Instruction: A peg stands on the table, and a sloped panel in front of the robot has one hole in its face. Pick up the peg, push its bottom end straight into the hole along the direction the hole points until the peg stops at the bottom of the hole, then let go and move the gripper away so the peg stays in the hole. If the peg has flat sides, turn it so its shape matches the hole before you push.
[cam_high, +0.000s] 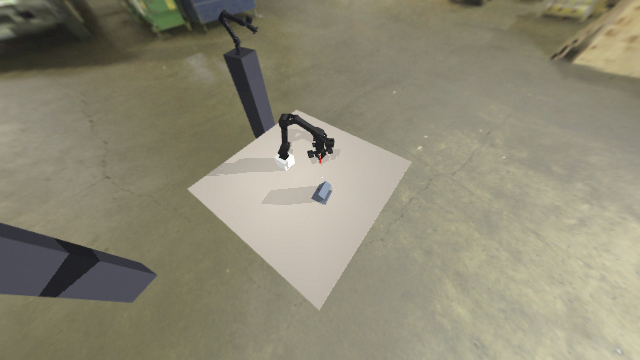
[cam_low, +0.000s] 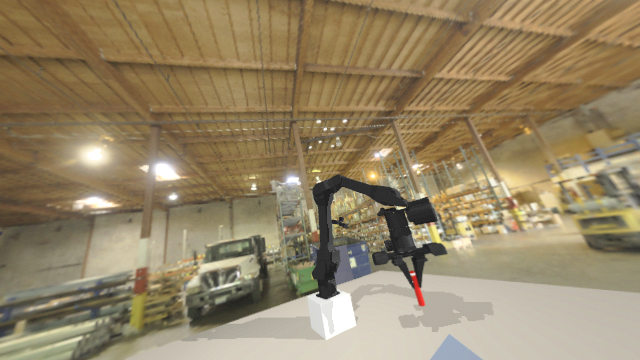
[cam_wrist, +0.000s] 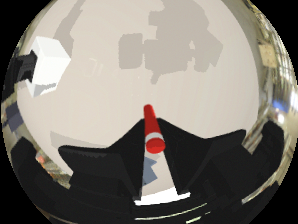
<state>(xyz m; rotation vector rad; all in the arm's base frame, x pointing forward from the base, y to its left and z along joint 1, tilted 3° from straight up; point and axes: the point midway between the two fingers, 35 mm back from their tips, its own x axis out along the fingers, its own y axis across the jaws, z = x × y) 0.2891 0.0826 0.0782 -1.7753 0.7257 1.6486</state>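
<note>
From above, the pale square table (cam_high: 300, 235) carries the black arm on its white base block (cam_high: 284, 161), with the gripper (cam_high: 320, 156) reaching out toward the right side. A sliver of the red peg (cam_high: 320, 159) shows just under it. The grey sloped panel (cam_high: 323, 192) sits nearer the camera, apart from the gripper; its hole is too small to make out.

Seen from the exterior camera, the gripper (cam_low: 416, 280) points down and its 2 dark fingers (cam_low: 419, 265) are clenched on the upper part of the peg (cam_low: 419, 296), which leans slightly. Whether its lower end touches the table (cam_low: 525, 320) I cannot tell. A blue-grey corner of the panel (cam_low: 454, 350) pokes in at the bottom edge.

At the wrist, 1 peg (cam_wrist: 153, 132) runs up the middle between the dark fingers, its round end facing the lens.
</note>
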